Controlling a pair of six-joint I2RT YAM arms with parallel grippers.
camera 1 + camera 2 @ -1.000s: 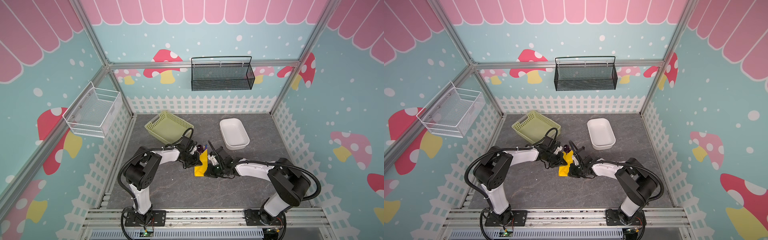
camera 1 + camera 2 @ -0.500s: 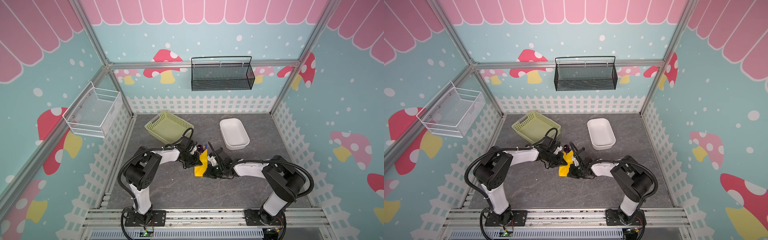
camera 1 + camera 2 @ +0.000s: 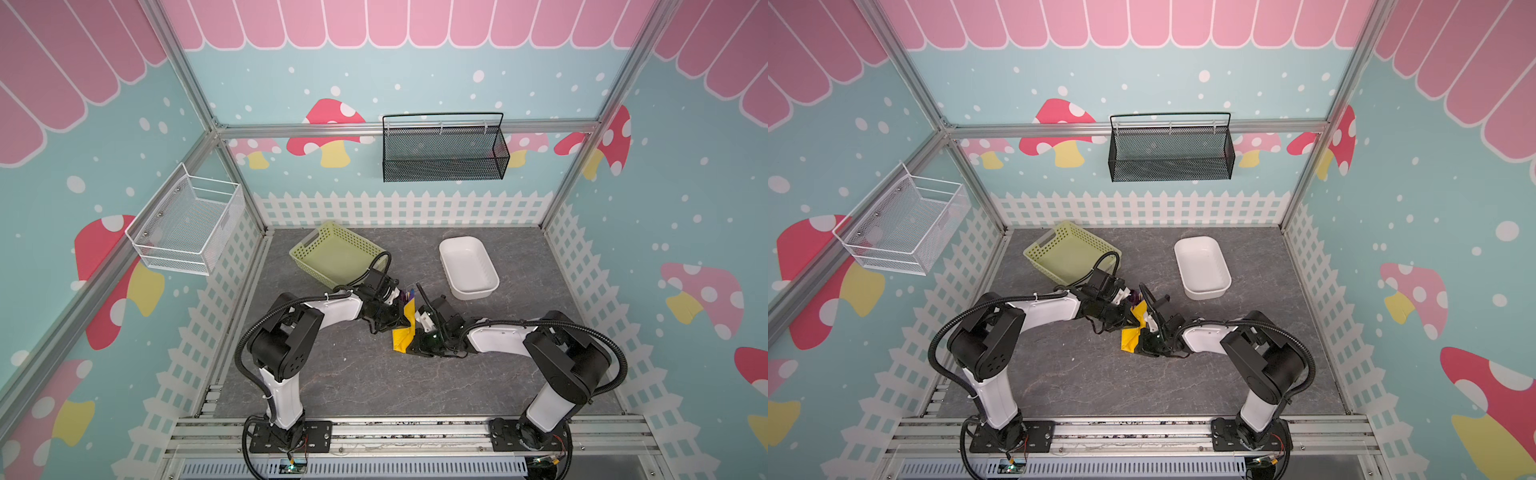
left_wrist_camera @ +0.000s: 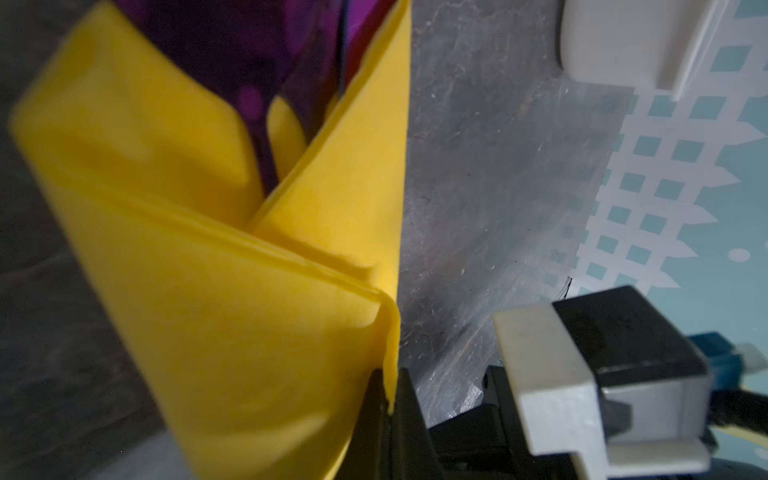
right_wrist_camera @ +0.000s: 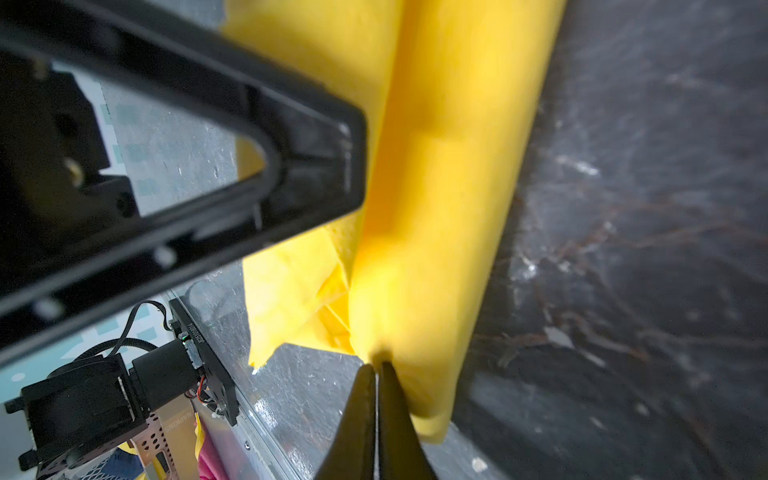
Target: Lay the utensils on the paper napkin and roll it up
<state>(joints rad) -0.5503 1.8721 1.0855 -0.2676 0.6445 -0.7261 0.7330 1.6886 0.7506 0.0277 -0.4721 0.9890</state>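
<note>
Dark grey marbled tabletop (image 3: 332, 374), seen from above in both top views. At about 11 o'clock, near the far edge, a pale green perforated basket (image 3: 338, 255), set askew; at about 1 o'clock, well apart from it, a white rectangular tub (image 3: 467, 266). At the centre, a bright yellow paper napkin (image 3: 402, 337) folded into a narrow roll, lying lengthwise from 12 towards 6 o'clock.
</note>
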